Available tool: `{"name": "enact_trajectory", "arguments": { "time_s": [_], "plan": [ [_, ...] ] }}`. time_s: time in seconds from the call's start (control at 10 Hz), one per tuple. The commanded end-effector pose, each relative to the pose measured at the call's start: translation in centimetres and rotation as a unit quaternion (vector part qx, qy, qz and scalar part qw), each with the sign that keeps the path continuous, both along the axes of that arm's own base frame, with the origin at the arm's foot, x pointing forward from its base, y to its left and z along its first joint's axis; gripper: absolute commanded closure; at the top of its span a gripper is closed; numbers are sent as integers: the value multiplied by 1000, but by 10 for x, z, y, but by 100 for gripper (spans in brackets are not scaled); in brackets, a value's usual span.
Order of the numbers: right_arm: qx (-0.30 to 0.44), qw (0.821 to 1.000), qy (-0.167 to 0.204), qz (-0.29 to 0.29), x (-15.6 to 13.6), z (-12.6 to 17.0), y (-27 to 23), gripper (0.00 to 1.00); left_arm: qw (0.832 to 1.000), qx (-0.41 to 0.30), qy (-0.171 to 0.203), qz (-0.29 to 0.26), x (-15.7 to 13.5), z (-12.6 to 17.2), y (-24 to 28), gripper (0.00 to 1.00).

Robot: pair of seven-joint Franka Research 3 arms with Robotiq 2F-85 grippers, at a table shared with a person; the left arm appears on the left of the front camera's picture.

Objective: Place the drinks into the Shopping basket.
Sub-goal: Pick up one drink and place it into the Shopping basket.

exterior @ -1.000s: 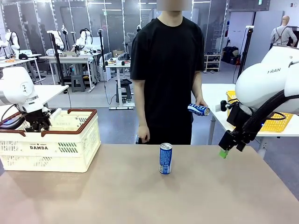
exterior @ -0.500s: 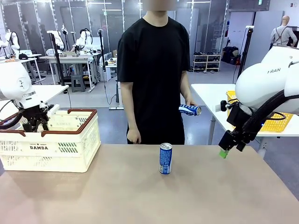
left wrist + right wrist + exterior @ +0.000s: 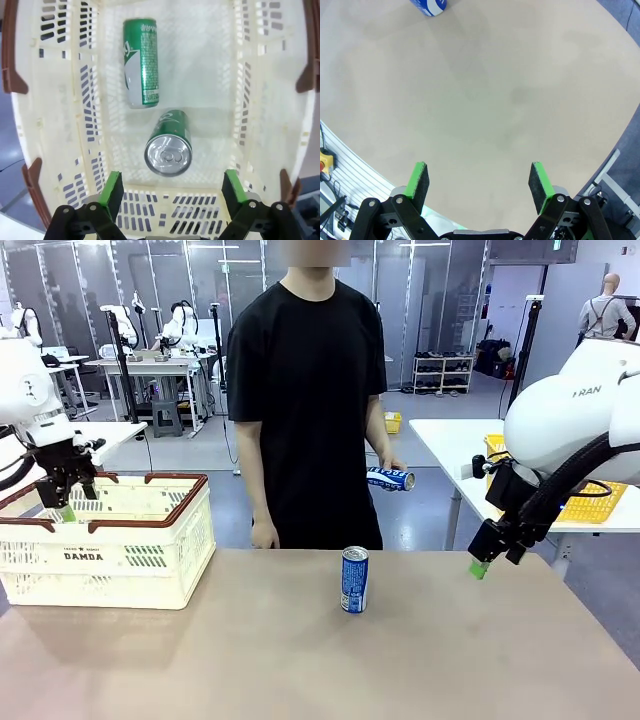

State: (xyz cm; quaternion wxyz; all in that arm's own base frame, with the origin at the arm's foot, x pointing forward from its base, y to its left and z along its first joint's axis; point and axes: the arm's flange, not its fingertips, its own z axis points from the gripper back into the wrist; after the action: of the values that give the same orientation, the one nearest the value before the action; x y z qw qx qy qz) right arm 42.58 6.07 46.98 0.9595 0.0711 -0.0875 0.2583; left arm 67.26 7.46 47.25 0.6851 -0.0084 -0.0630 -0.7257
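The left jaws are wide apart and hold nothing. Their green pads (image 3: 111, 192) hang just above the Shopping basket (image 3: 150, 560) and point down into it. Two drinks are inside already. The first green can (image 3: 141, 62) lies flat on its side on the basket floor. The second green can (image 3: 168, 146) is just beside it, with its silver top turned up toward the camera.

The right jaws are wide apart too, and empty. Their pads (image 3: 418, 182) hang in the air over the right end of the worktop (image 3: 250, 660).

One blue can (image 3: 354, 580) stands upright on the worktop, near the middle and close to the far edge. It is not in the basket yet, so I think it goes next. The right jaws are nearer to it than the left jaws. From them the can is lower down and off to the robot's left. Its long side runs straight up, so the jaws would have to close on its round sides. The basket is well apart from it, at the far left.

The person's hand (image 3: 388, 466) holds another blue can (image 3: 392, 480) on its side in the air, behind the worktop and away from both jaws.
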Motion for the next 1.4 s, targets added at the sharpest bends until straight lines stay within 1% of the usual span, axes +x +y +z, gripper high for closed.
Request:
{"name": "enact_trajectory", "arguments": {
  "time_s": [0.0,0.1,0.2,1.3],
  "plan": [
    [-5,1000,1,4,0,1,-2,0,1000,-8,-2,-8,-4,8,2,0],
    [-5,1000,1,4,0,1,-2,0,1000,-11,7,-1,-4,10,3,0],
    [-5,1000,1,4,0,1,-2,0,1000,1,-4,0,-2,7,0,0],
    [-5,1000,1,4,0,1,-2,0,1000,0,-1,0,-3,8,0,0]
  ]
}}
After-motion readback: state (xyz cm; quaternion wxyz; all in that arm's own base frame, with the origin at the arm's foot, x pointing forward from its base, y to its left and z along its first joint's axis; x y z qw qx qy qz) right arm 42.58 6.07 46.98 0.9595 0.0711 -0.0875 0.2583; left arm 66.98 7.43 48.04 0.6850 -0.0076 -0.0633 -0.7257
